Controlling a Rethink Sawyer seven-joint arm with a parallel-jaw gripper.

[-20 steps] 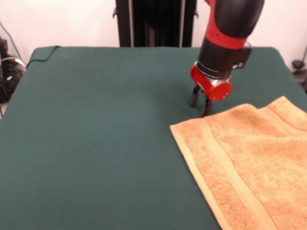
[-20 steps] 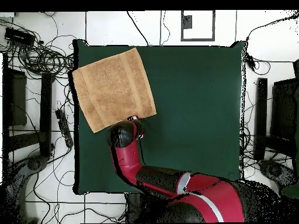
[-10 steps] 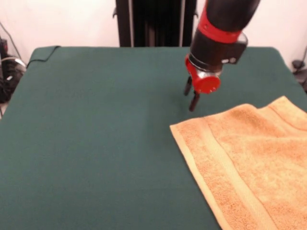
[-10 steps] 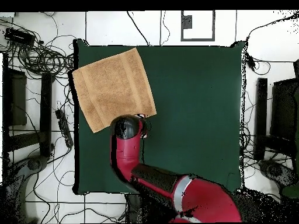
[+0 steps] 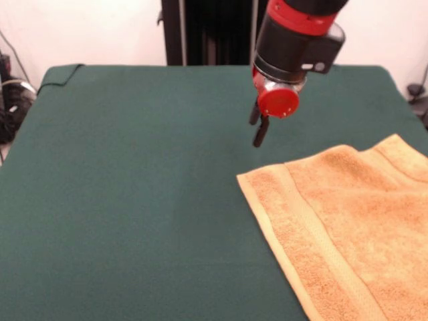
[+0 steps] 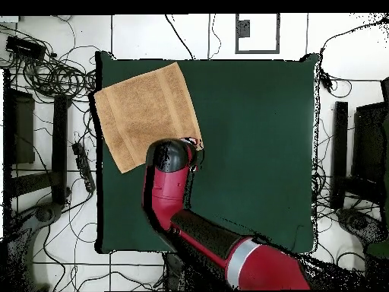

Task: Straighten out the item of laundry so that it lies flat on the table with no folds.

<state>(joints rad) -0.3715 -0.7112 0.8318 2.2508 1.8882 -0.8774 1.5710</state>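
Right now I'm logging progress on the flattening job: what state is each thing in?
towel: spread flat near the table's corner, no folds visible, part cut off by the front view's edge.
gripper: raised off the cloth, holding nothing, apart from the towel.
table: green cover smooth.

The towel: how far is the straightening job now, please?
Done: the towel looks spread out in one layer in both views, with no clear fold, though one edge seems to reach past the table side. In hand: nothing; the gripper hangs above bare cloth beside the towel's corner. Left: perhaps only small smoothing.
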